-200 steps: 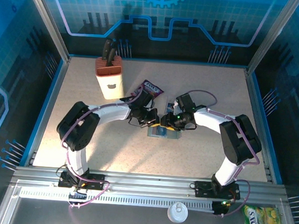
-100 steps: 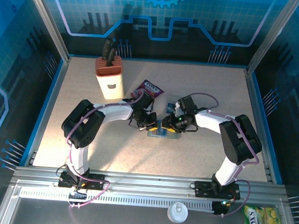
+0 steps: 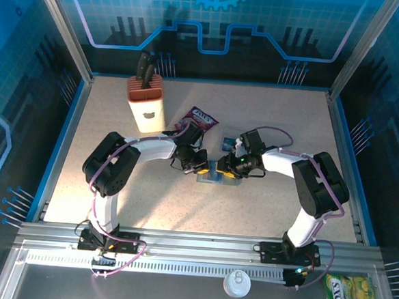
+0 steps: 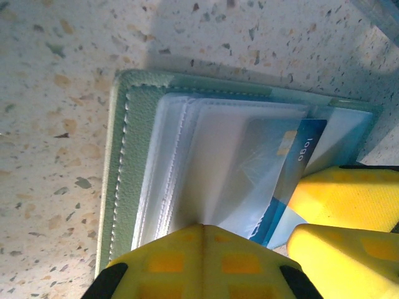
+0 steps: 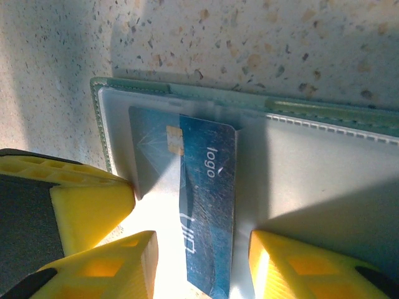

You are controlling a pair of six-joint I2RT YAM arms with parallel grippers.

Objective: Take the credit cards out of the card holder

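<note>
Counter (image 3: 148, 194) first: speckled beige, blue rails down the left and right edges, a wall across the far side. I have bare surface across the whole near half and wide margins out to both side rails; the clutter sits in the far middle. Left arm (image 3: 108, 167) and right arm (image 3: 319, 185) both bend inward and meet at the centre, wrists close together, so room between them is tight. Block (image 3: 145, 108) stands upright at the far left, well apart from the work. Purple packet (image 3: 202, 117) lies flat just beyond the left wrist. Holder (image 3: 224, 181) lies open and flat mid-counter, under both wrists. From the left wrist I see its green stitched edge on one side, with clear sleeves stacked just inside that edge. Blue card (image 5: 209, 205) lies in the holder, one long side tucked under a frosted sleeve, the other side and the near end bare. Left jaws are pressed together, tips down on the clear sleeve; I cannot tell whether they pinch any of it. Right jaws are spread, one finger (image 5: 299, 265) either side of the card's near end, a slim gap showing on each side, so I see no clamp on it. Bare speckled counter runs past the holder's far edge in both wrist views.
</note>
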